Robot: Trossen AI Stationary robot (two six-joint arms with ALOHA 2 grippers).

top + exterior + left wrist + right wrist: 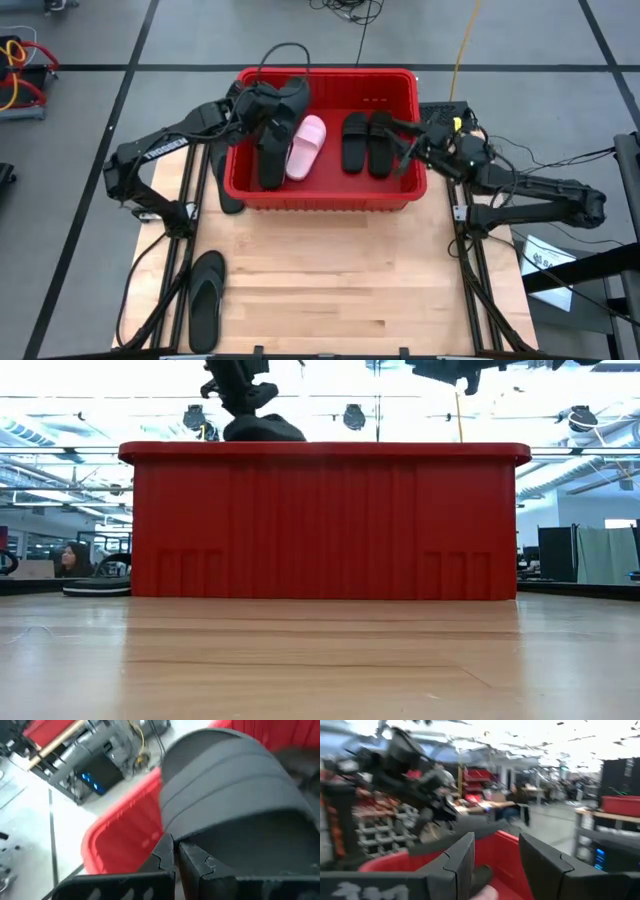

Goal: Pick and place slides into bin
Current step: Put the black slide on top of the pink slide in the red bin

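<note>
A: Red bin (330,195) sits at the far end of the wooden bench (330,290); what's in it?

B: Pink slide (306,146) near the middle, two black slides (366,142) side by side toward the right wall, another black slide (272,160) along the left w/ the pink one just beside it.

A: Left hand (262,103)?

B: Over the bin's far-left corner; fingers (167,855) together, pinched on a black wide-strap slide (235,805) held above the rim.

A: Right hand (400,130)?

B: Above the bin's right side, fingers (460,860) apart, holding nothing.

A: Anything outside the bin?

B: Black flip-flop (206,298) on the bench's near-left part, well apart from the bin; another black slide (228,185) just beside the bin's left wall, partly hidden.
</note>
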